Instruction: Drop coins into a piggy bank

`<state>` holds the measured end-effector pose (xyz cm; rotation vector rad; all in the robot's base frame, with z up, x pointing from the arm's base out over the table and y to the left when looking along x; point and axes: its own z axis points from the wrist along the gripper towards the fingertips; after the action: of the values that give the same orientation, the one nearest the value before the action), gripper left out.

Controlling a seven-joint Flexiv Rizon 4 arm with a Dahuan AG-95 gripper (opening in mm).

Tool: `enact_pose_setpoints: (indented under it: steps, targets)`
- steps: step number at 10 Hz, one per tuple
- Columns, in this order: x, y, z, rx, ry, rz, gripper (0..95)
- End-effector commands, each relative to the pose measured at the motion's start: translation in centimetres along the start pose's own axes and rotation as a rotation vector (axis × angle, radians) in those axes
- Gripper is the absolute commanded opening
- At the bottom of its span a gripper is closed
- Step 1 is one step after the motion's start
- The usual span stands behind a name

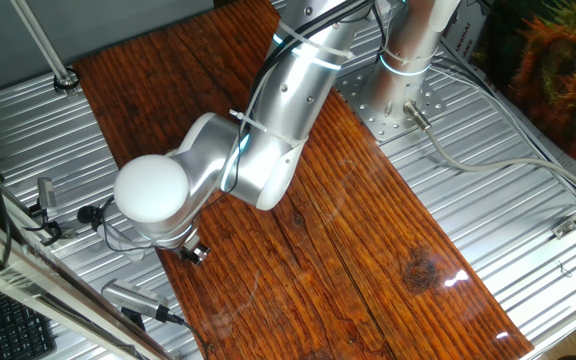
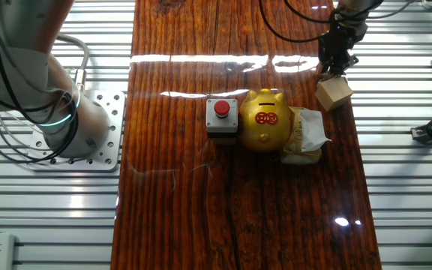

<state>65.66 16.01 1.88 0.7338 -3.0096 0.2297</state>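
The gold piggy bank (image 2: 267, 120) stands near the middle of the wooden board, snout toward the far end. In the one fixed view the arm hides it. My gripper (image 2: 331, 69) hangs at the far right of the board, its dark fingers right over the top left edge of a light wooden block (image 2: 334, 94), touching it or nearly so. I cannot tell whether the jaws are open or shut. No coin shows in either view. In the one fixed view only a small dark bit of the gripper (image 1: 194, 252) shows under the arm's white joint cap.
A white-topped box with a red button (image 2: 222, 116) sits against the pig's left side. A crumpled pale packet (image 2: 306, 135) lies against its right side. The arm's base plate (image 2: 96, 127) is left of the board. Ribbed metal table surface (image 2: 403, 187) flanks the board.
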Motion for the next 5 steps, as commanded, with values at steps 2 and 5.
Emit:
enact_pose_setpoints:
  steps: [2,5]
  targets:
    - [0.04,-0.03,-0.09,0.006,0.003,-0.003,19.0]
    - [0.07,-0.04,-0.06,0.007,0.003,-0.006,19.0]
